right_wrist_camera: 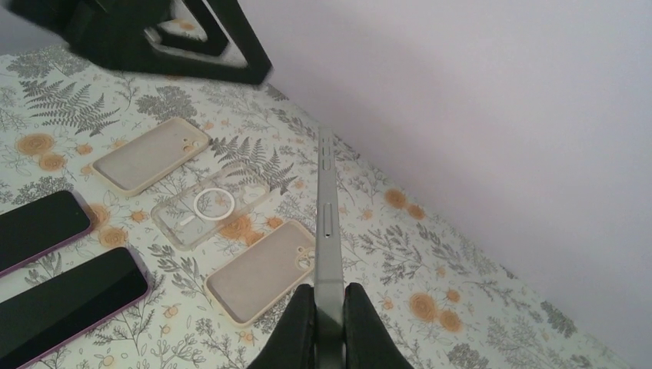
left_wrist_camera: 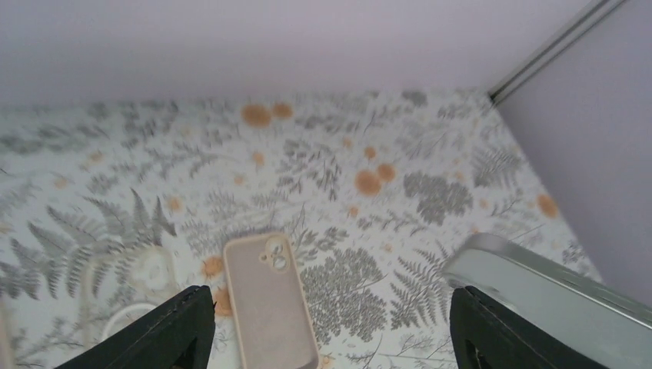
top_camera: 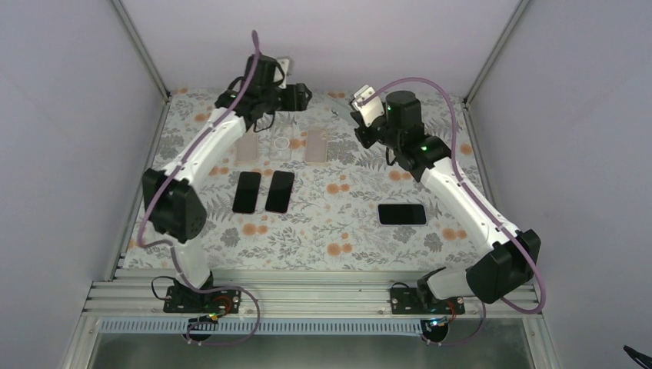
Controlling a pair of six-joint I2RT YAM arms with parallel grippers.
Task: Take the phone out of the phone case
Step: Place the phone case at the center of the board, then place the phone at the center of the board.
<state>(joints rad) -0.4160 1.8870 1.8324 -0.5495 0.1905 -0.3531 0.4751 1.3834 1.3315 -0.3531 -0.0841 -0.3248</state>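
My right gripper [right_wrist_camera: 330,307] is shut on a bare silver phone [right_wrist_camera: 329,215], held edge-on above the table's back; the phone also shows in the top view [top_camera: 367,104] and in the left wrist view [left_wrist_camera: 538,288]. My left gripper [left_wrist_camera: 330,330] is open and empty, hovering over an empty beige case [left_wrist_camera: 269,300]; in the top view it [top_camera: 296,96] is at the back, left of the held phone. An empty clear case [top_camera: 282,146] lies between two empty beige cases [top_camera: 248,148] [top_camera: 316,145].
Two dark-screened phones with purple frames [top_camera: 247,191] [top_camera: 279,191] lie side by side in front of the empty cases. Another black phone [top_camera: 401,214] lies flat at the right, under the right arm. Enclosure walls stand close behind both grippers.
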